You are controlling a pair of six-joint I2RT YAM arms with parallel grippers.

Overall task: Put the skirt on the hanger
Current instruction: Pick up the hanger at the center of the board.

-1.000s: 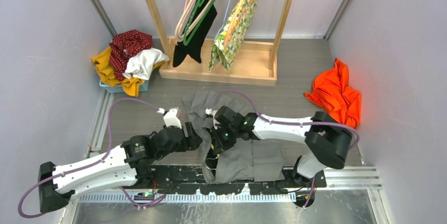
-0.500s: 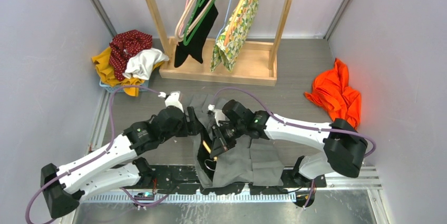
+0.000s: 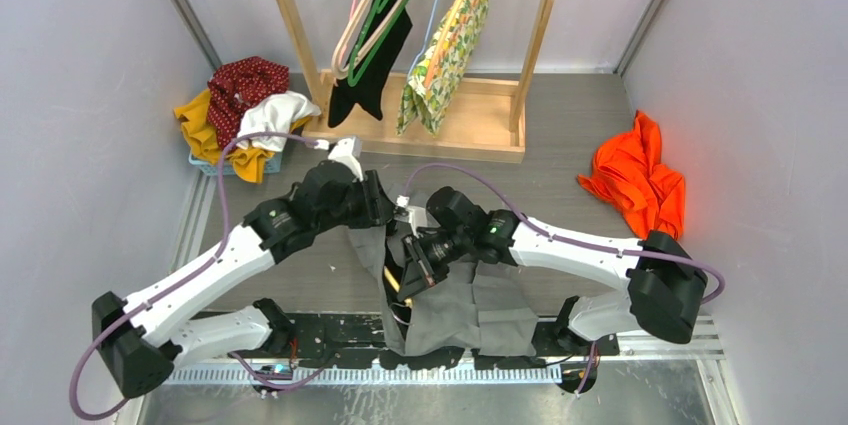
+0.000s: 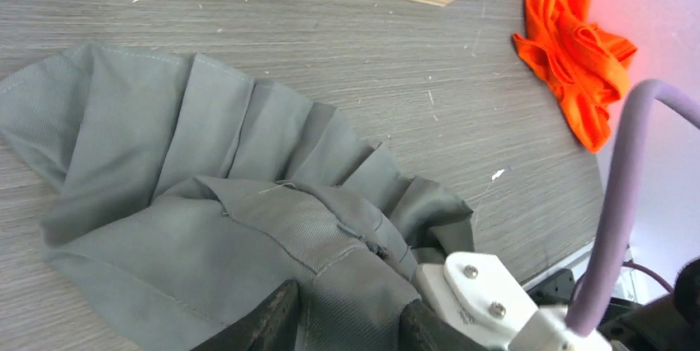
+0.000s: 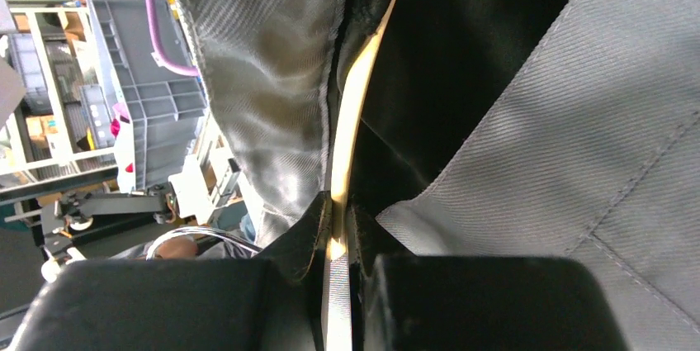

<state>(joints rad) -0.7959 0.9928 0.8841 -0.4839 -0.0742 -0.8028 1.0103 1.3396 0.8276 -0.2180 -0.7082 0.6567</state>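
Here, the grey skirt (image 3: 455, 305) lies on the table (image 3: 560, 135) at its near edge, between the bases of the two arms. We see its lower part flat on the surface and its upper part gathered up where the arms meet. From the left wrist we see its pleats fanned out over the wood grain.

A pale yellow hanger (image 5: 353, 111) sits inside the skirt's opening, a thin bar against the dark lining. The right fingers (image 5: 318, 235) are pressed tight on that bar, with no gap showing on either side of it. In the overhead view the hanger shows only as a short yellow sliver beside them.

The left fingers (image 4: 276, 322) are closing but still apart, with the skirt's grey cloth ahead of them and not yet held.

Farther back, a wooden rack (image 3: 415, 140) stands on the table with a black garment (image 3: 372, 70) and a floral garment (image 3: 445, 55) hanging from it. A basket (image 3: 235, 163) heaped with clothes sits to its left. An orange cloth (image 3: 635, 185) lies crumpled by the right wall, well apart from the skirt.
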